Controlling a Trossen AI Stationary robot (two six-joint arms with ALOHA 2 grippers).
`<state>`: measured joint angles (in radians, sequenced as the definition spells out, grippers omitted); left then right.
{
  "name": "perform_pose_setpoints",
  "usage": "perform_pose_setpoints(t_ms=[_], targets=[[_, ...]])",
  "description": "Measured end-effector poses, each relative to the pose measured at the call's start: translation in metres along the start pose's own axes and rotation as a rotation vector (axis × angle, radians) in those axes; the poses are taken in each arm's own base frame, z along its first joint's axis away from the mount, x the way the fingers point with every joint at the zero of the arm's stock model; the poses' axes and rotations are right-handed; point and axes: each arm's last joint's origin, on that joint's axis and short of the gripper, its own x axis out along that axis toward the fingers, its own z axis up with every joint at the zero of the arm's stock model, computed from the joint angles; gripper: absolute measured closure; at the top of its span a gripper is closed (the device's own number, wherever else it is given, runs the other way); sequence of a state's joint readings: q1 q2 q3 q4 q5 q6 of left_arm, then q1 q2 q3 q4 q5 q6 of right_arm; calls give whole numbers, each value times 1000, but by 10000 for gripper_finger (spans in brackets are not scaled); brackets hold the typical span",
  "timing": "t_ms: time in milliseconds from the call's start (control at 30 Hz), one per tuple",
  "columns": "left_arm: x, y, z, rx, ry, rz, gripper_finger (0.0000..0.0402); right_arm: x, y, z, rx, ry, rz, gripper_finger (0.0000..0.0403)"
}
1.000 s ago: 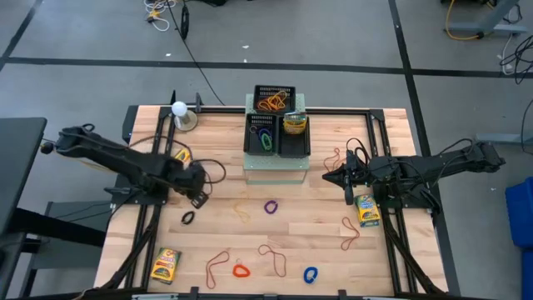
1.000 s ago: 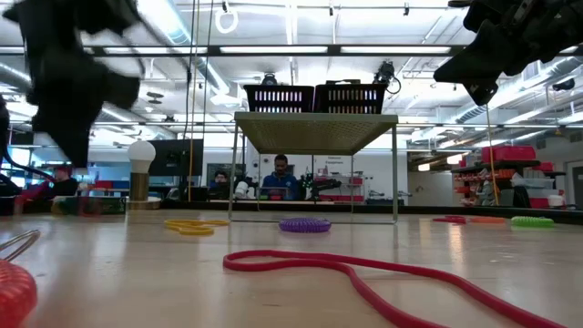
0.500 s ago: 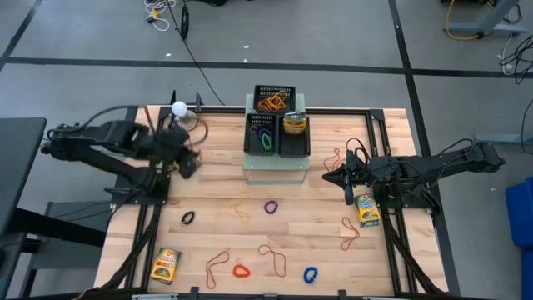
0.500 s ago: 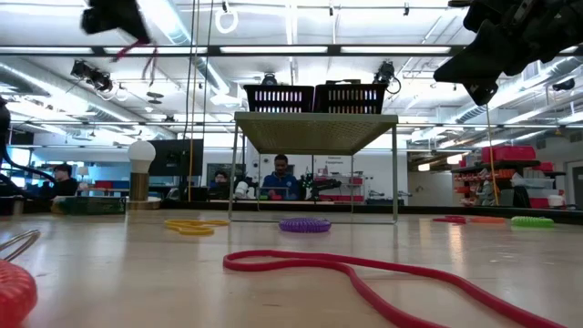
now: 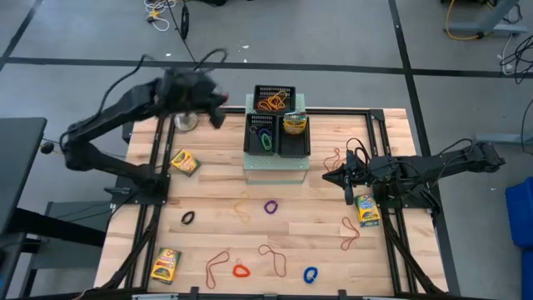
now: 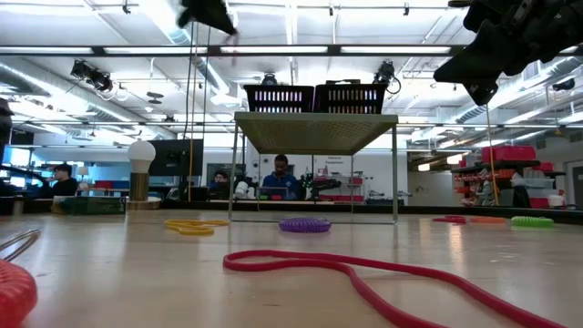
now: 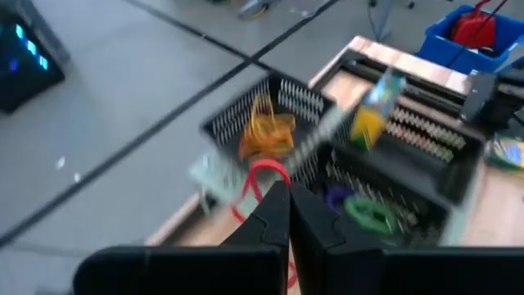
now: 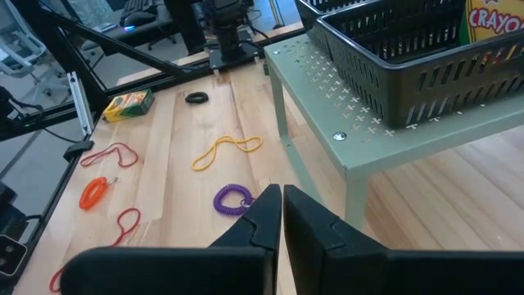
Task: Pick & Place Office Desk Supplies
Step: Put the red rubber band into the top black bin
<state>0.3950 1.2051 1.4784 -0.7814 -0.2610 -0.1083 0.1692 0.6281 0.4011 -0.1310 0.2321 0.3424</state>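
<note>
My left gripper is raised high over the table's far left, just left of the black mesh trays, and is shut on a thin red rubber band. The trays hold orange bands, green and purple loops and a crayon box. My right gripper hovers shut and empty at the right. On the table lie crayon boxes, loops in purple, black, red and blue, and thin bands. My left gripper pinches the red rubber band between its two shut fingertips. A loop of the band stands out beyond the tips and a strand trails beside the fingers. The fingers slant downward toward the trays, and the band is lifted clear of the table.
The trays stand on a pale-green perforated stand at the far middle. A white ball lamp is at the far left corner. More thin bands lie near the front and right.
My left gripper has risen from low over the table's left middle and swung toward the far edge, up beside the trays, staying shut with the red band dangling from it. Its move uncovers the crayon box at the left.
</note>
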Motion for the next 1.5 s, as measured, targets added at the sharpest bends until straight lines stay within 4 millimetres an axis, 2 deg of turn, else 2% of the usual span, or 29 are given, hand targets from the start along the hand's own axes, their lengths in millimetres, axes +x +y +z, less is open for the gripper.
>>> perform_pose_setpoints(t_ms=[200, 367, 533, 733, 900, 1067, 1333, 1500], targets=[[57, 9, 37, 105, -27, -41, 399, 0, 0, 0, 0, 0, 0, 378], [102, 7, 54, 172, -31, -100, 399, 0, 0, 0, 0, 0, 0, 378], [143, 1, 54, 246, 17, -109, 399, 0, 0, 0, 0, 0, 0, 378], [179, -5, 43, 288, 71, -131, 399, 0, 0, 0, 1, 0, 0, 378], [195, -7, 35, 320, 101, -136, 399, 0, 0, 0, 0, 0, 0, 378], [203, -5, 35, 328, 92, -120, 392, 0, 0, 0, 0, 0, 0, 378], [211, 3, 28, 334, 144, -92, 362, 0, 0, 0, 0, 0, 0, 378], [211, 4, 28, 377, 143, -76, 330, 0, 0, 0, 0, 0, 0, 378]])
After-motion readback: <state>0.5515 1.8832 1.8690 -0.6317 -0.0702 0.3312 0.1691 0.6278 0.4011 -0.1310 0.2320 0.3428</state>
